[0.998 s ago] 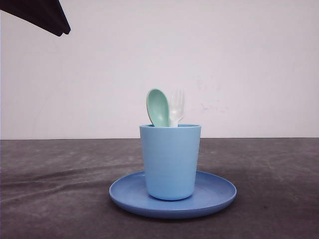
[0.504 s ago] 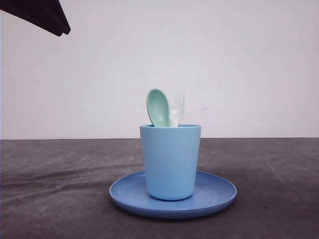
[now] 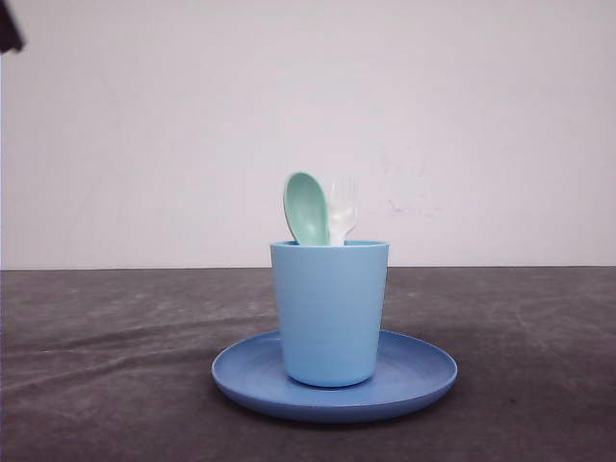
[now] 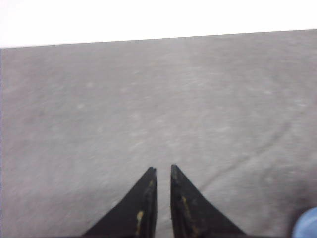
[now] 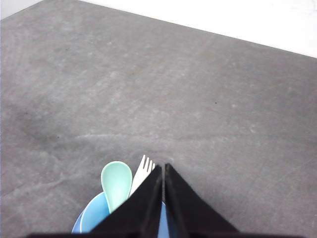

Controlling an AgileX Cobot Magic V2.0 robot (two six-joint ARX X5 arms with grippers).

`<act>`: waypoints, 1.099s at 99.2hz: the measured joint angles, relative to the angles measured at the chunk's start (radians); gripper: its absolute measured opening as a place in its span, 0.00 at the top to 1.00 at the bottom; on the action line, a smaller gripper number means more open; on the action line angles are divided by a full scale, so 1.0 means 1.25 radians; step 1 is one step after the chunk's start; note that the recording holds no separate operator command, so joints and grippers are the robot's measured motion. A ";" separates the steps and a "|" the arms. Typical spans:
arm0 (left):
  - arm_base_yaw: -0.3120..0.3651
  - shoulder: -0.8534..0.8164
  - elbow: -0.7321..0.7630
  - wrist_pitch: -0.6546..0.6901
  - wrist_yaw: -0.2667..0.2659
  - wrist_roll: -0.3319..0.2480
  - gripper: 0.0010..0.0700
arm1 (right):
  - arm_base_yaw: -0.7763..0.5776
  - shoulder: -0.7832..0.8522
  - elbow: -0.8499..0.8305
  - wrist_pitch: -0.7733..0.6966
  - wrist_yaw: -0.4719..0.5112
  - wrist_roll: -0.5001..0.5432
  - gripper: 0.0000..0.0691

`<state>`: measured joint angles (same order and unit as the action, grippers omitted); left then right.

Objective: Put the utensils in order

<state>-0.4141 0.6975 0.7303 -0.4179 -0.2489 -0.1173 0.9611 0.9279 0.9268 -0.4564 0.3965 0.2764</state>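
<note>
The pale mint-green spoon (image 3: 306, 207) and the white fork (image 3: 343, 214) stand side by side, heads up, in the light blue cup (image 3: 329, 313) at the table's middle. In the right wrist view my right gripper (image 5: 164, 166) is shut and empty above the cup (image 5: 94, 215). There the fork (image 5: 143, 171) has its tines beside one fingertip, and the spoon (image 5: 117, 182) is beyond it. My left gripper (image 4: 163, 168) hangs over bare grey table with its fingers almost together, a thin slit between them and nothing held.
The cup stands on a round blue plate (image 3: 423, 375). A blue edge (image 4: 308, 225) shows at the corner of the left wrist view. Grey table (image 3: 106, 366) spreads on both sides of the plate, with a white wall behind. A dark bit of arm (image 3: 8, 27) sits at the front view's top left.
The dark arm part at the top left of the front view has pulled away to the left, leaving only a sliver. Cup, plate, spoon and fork stay put.
</note>
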 joint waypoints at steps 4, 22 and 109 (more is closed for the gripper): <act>0.022 -0.022 -0.030 0.009 0.008 0.003 0.98 | 0.000 0.000 0.000 0.000 0.000 0.000 0.99; 0.109 -0.131 -0.187 0.091 0.009 0.016 0.98 | 0.000 0.000 0.000 0.000 0.000 0.000 0.99; 0.260 -0.505 -0.548 0.165 0.076 0.074 0.98 | 0.000 0.000 0.000 0.000 0.000 0.000 0.99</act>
<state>-0.0887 0.0658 0.0452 -0.2111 -0.1543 -0.0242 0.9611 0.9279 0.9268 -0.4561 0.3965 0.2764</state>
